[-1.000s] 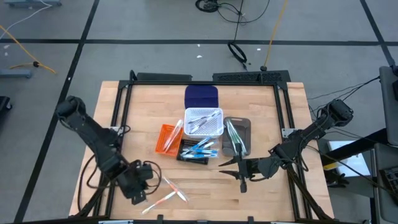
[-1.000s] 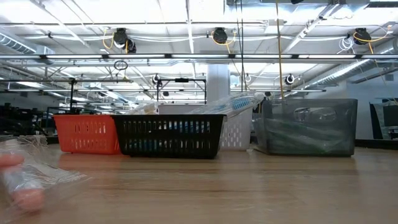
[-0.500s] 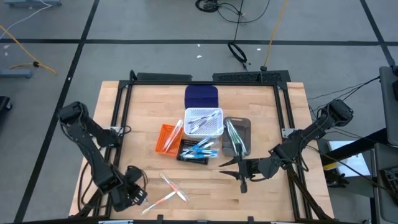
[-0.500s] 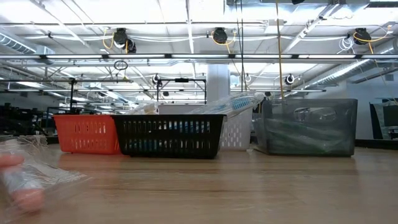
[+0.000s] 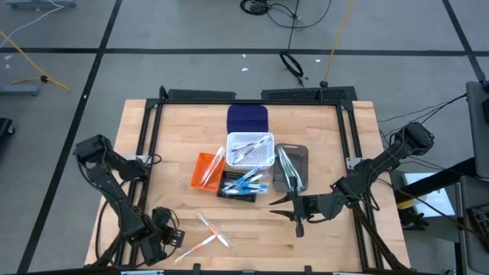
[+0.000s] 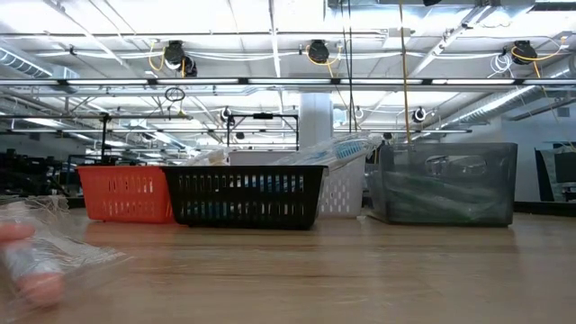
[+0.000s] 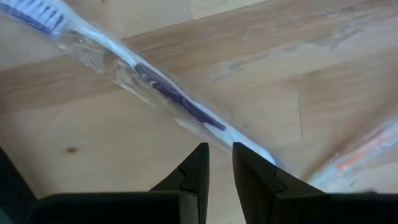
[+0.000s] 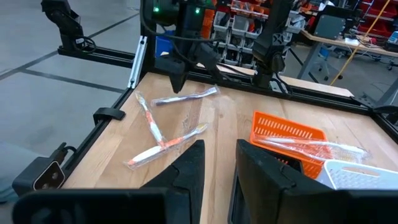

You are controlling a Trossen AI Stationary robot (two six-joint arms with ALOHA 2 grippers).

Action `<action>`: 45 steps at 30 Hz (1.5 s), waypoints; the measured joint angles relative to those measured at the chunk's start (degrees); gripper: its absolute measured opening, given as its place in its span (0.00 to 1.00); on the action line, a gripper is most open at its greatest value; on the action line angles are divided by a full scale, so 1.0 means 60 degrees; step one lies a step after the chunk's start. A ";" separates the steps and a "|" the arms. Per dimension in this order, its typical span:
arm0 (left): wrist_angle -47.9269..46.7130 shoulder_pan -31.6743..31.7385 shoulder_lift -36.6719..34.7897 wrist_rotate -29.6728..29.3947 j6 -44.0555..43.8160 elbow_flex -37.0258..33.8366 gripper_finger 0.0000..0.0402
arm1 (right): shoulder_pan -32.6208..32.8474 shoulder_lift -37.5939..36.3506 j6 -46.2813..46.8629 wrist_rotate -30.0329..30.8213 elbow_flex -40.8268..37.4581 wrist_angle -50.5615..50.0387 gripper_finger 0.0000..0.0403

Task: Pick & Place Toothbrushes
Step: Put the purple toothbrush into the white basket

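Two grippers, nothing held

Left gripper (image 7: 216,160) has its fingers nearly together with only a sliver of gap, gripping nothing, tips poised just over a wrapped blue toothbrush (image 7: 163,93) on the table's (image 5: 359,130) near-left corner. Right gripper (image 5: 298,220) hangs high near the front edge right of centre, fingers parted slightly, empty. Two orange toothbrushes (image 5: 208,234) lie crossed between the arms. More toothbrushes fill the orange bin (image 5: 203,171), black bin (image 5: 237,191), white bin (image 5: 250,150) and grey bin (image 5: 299,156).
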 joint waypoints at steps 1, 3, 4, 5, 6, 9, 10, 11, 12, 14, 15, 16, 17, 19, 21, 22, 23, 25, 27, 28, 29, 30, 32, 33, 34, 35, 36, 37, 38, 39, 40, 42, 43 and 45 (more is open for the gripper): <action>-0.0022 0.0000 0.0029 0.0000 -0.0008 -0.0002 0.18 | 0.0000 0.0000 0.0000 0.0000 0.0000 0.0000 0.21; -0.0060 0.0000 0.0028 -0.0020 -0.0029 0.0000 0.18 | 0.0000 0.0000 0.0000 0.0000 0.0000 0.0000 0.21; -0.0085 0.0000 0.0028 -0.0056 -0.0029 0.0000 0.18 | 0.0000 0.0000 0.0000 0.0000 0.0000 0.0004 0.21; -0.0136 0.0000 0.0032 -0.0128 -0.0033 0.0000 0.18 | 0.0000 0.0000 0.0000 0.0000 0.0000 0.0007 0.21; -0.0195 0.0000 0.0029 -0.0184 -0.0066 -0.0001 0.18 | 0.0000 0.0000 0.0000 0.0000 0.0000 0.0007 0.21; -0.0356 0.0000 0.0028 -0.0193 -0.0073 -0.0003 0.18 | 0.0000 0.0000 0.0000 0.0000 0.0000 0.0007 0.21; -0.0407 0.0000 0.0028 -0.0193 -0.0062 -0.0001 0.18 | 0.0000 0.0000 0.0000 0.0002 0.0000 0.0007 0.21; -0.0438 0.0000 0.0028 -0.0193 -0.0066 0.0000 0.18 | 0.0000 0.0000 0.0000 0.0000 0.0000 0.0007 0.21; -0.0460 0.0000 0.0028 -0.0193 -0.0069 0.0000 0.18 | 0.0000 0.0000 0.0000 0.0000 0.0000 0.0007 0.21; -0.0452 0.0000 0.0028 -0.0242 -0.0038 0.0000 0.18 | 0.0000 0.0000 0.0000 0.0000 0.0000 0.0007 0.21; -0.0451 0.0000 0.0028 -0.0265 -0.0036 -0.0002 0.18 | 0.0000 0.0000 0.0000 0.0003 0.0000 0.0007 0.21; -0.0448 0.0000 0.0028 -0.0264 -0.0061 -0.0001 0.18 | 0.0000 0.0000 0.0000 0.0000 0.0000 0.0007 0.21; -0.0448 0.0000 0.0028 -0.0265 -0.0035 -0.0001 0.18 | 0.0000 0.0000 0.0000 0.0003 0.0000 0.0007 0.21; -0.0451 0.0007 0.0028 -0.0259 0.0116 -0.0004 0.18 | 0.0000 0.0000 0.0000 0.0000 0.0000 0.0007 0.21; -0.0448 0.0011 0.0066 -0.0151 0.0098 -0.0003 0.18 | 0.0000 0.0000 0.0000 0.0000 0.0000 0.0011 0.21; -0.0455 0.0011 0.0083 -0.0123 0.0028 -0.0004 0.18 | 0.0000 0.0000 0.0000 0.0000 0.0000 0.0011 0.21; -0.0430 0.0011 0.0083 -0.0096 -0.0014 -0.0045 0.18 | 0.0000 0.0000 0.0000 0.0003 0.0000 0.0010 0.21; -0.0389 0.0011 0.0083 -0.0090 -0.0039 -0.0133 0.18 | 0.0000 0.0000 0.0000 0.0000 0.0000 0.0011 0.21; -0.0386 0.0014 0.0083 -0.0086 -0.0044 -0.0245 0.18 | 0.0000 0.0000 0.0003 0.0001 0.0000 0.0010 0.21; -0.0385 0.0027 0.0083 -0.0080 -0.0057 -0.0287 0.19 | 0.0000 0.0000 0.0009 0.0003 0.0000 0.0011 0.21; -0.0374 0.0025 0.0083 -0.0084 -0.0062 -0.0319 0.21 | 0.0000 0.0000 0.0038 0.0001 0.0000 0.0004 0.21; -0.0357 0.0026 0.0083 -0.0084 -0.0066 -0.0354 0.23 | 0.0000 0.0000 0.0068 0.0002 0.0000 0.0004 0.21; -0.0343 0.0082 0.0083 -0.0098 -0.0041 -0.0425 0.28 | 0.0000 0.0000 0.0076 0.0000 0.0000 0.0005 0.21; -0.0327 0.0115 0.0083 -0.0109 -0.0039 -0.0466 0.31 | 0.0000 0.0000 0.0076 0.0004 0.0000 0.0007 0.21; -0.0278 0.0160 0.0083 -0.0152 -0.0046 -0.0529 0.35 | 0.0000 0.0000 0.0076 0.0000 0.0000 0.0004 0.21; -0.0151 0.0215 0.0083 -0.0183 -0.0051 -0.0598 0.38 | 0.0000 0.0000 0.0076 0.0000 0.0000 0.0004 0.21; -0.0001 0.0265 0.0083 -0.0186 -0.0030 -0.0667 0.42 | 0.0000 0.0000 0.0076 0.0000 0.0000 0.0004 0.21; 0.0207 0.0307 0.0080 -0.0189 -0.0026 -0.0755 0.45 | 0.0000 0.0000 0.0076 0.0000 0.0000 0.0004 0.21; 0.0475 0.0335 0.0079 -0.0188 -0.0027 -0.0856 0.48 | 0.0000 0.0000 0.0076 0.0001 0.0000 0.0004 0.21; 0.0782 0.0339 0.0069 -0.0186 -0.0051 -0.0952 0.51 | 0.0000 0.0000 0.0076 0.0000 0.0000 0.0004 0.21; 0.1033 0.0337 0.0039 -0.0186 -0.0084 -0.1068 0.52 | 0.0000 0.0000 0.0076 0.0002 0.0000 0.0004 0.21; 0.1455 0.0335 0.0008 -0.0185 -0.0097 -0.1351 0.55 | 0.0000 0.0000 0.0076 0.0000 0.0000 0.0002 0.21; 0.1564 0.0335 -0.0008 -0.0183 -0.0135 -0.1453 0.55 | 0.0000 0.0000 0.0076 0.0000 0.0000 0.0000 0.21; 0.1541 0.0335 -0.0001 -0.0182 -0.0329 -0.1545 0.55 | 0.0000 0.0000 0.0076 0.0000 0.0000 0.0003 0.21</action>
